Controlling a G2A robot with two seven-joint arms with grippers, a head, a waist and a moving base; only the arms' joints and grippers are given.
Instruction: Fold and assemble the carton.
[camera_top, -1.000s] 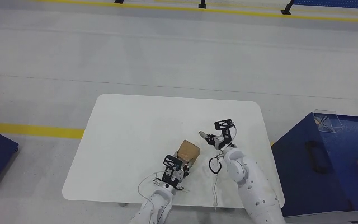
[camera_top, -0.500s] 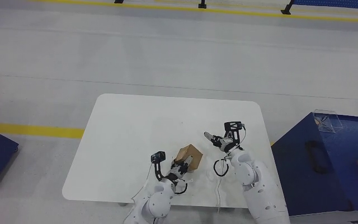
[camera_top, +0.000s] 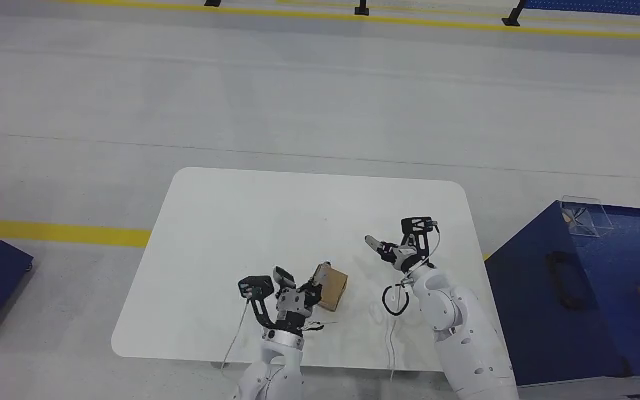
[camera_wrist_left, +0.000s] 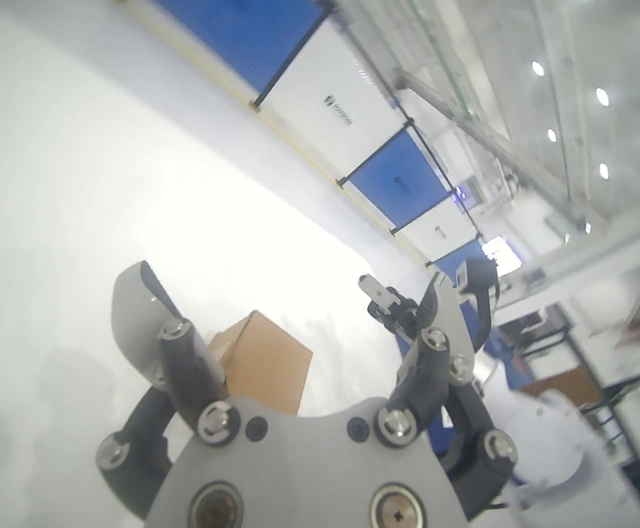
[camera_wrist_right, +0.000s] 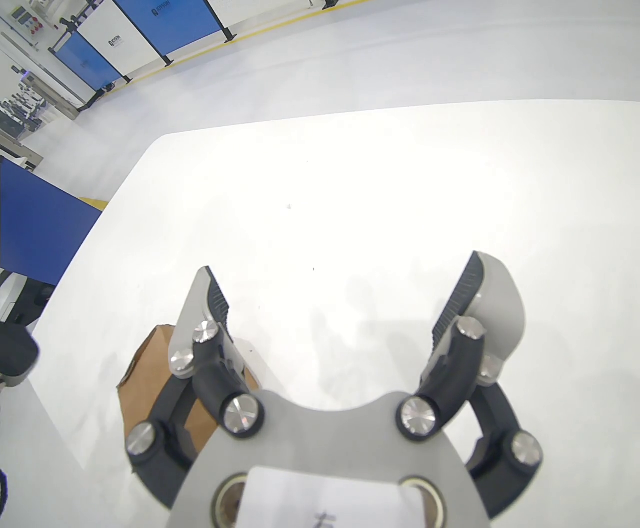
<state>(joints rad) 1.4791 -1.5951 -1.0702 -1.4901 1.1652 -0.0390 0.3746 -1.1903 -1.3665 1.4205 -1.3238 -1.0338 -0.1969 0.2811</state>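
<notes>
Carton (camera_top: 333, 284), a small brown cardboard box, rests on the white table (camera_top: 250, 220) near its front edge. Just to its left, the left gripper (camera_wrist_left: 287, 280) faces it with jaws spread wide and nothing held; whether a finger touches the cardboard cannot be told. Farther right and apart from the box, the right gripper (camera_wrist_right: 344, 270) hovers over bare tabletop, likewise wide open and empty.

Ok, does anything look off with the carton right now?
The carton sits skewed to the table's edges, close to the front edge. The left gripper and right gripper are both open, and neither grips it. No tear or crushing shows. I cannot tell whether its flaps are shut.
</notes>
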